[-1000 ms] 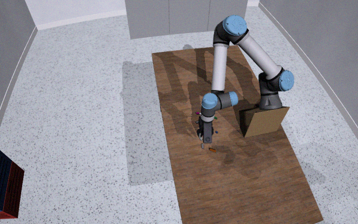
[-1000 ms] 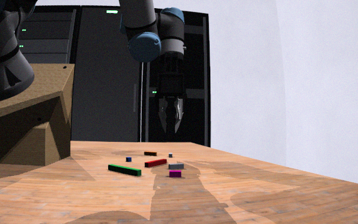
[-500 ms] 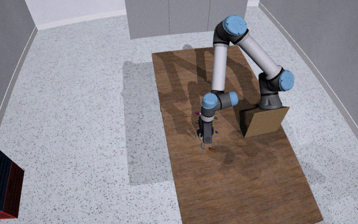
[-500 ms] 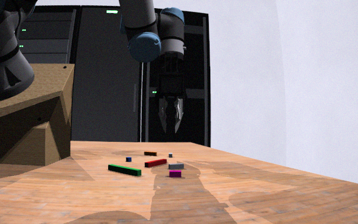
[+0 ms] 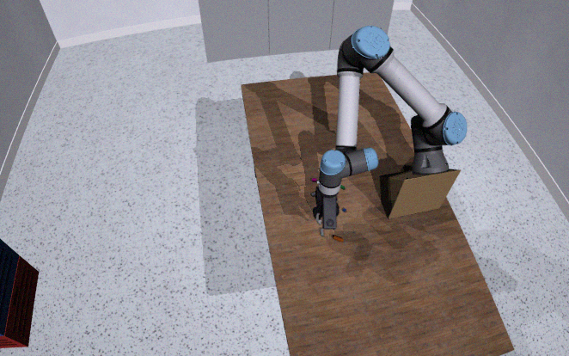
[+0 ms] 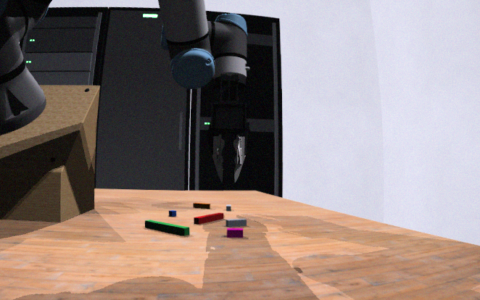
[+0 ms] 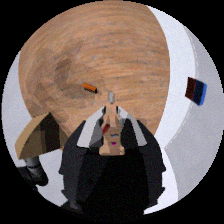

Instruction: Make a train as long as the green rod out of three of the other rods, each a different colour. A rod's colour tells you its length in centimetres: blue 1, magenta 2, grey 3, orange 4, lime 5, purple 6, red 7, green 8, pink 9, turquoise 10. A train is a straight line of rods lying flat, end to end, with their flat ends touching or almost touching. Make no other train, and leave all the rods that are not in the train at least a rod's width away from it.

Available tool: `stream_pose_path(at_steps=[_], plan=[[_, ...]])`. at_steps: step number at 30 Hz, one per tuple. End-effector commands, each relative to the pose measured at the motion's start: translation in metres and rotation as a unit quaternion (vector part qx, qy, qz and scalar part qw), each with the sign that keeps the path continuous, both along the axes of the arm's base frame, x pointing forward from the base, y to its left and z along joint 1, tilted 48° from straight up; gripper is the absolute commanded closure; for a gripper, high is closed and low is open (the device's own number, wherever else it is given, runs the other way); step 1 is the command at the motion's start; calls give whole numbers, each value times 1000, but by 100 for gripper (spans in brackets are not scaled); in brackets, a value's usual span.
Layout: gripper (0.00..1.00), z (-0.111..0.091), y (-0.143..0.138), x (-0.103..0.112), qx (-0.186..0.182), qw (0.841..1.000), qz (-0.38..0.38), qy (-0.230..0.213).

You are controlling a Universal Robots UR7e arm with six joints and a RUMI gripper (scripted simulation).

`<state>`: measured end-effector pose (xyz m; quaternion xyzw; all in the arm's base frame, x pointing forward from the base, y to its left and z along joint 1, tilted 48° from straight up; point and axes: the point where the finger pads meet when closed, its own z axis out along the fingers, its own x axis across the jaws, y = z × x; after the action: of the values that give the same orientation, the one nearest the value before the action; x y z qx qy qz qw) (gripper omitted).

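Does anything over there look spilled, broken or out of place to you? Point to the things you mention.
Nothing stands out. The coloured rods, such as the green rod (image 5: 342, 187) (image 6: 167, 227) and the red rod (image 6: 209, 218) (image 7: 105, 128), lie loose at differing angles, but none looks damaged. The gripper (image 6: 228, 181) (image 7: 111, 106) hangs above the table, holding nothing.

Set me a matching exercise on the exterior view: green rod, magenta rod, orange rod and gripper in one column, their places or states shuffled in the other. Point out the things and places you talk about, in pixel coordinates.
1. Green rod (image 5: 343, 187) (image 6: 167, 227)
2. Magenta rod (image 5: 314, 180) (image 6: 235, 232) (image 7: 114, 143)
3. Orange rod (image 5: 338, 238) (image 6: 201, 206) (image 7: 90, 88)
4. Gripper (image 5: 320, 220) (image 6: 228, 181) (image 7: 111, 106)

A. Raised above the table, fingertips slightly apart, nothing between them
B. At the back, left of a grey rod
C. Leftmost of the rods
D. In front of the other grey rod

Pairs: 1-C, 2-D, 3-B, 4-A
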<state>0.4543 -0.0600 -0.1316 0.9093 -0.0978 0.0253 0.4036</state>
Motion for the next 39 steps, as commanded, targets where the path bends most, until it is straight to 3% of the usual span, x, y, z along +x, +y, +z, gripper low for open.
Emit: stream_pose_path(at_steps=[1,39], plan=[[86,-6,-6,-2,0,1000,0,1],[86,-30,-32,-2,0,1000,0,1]])
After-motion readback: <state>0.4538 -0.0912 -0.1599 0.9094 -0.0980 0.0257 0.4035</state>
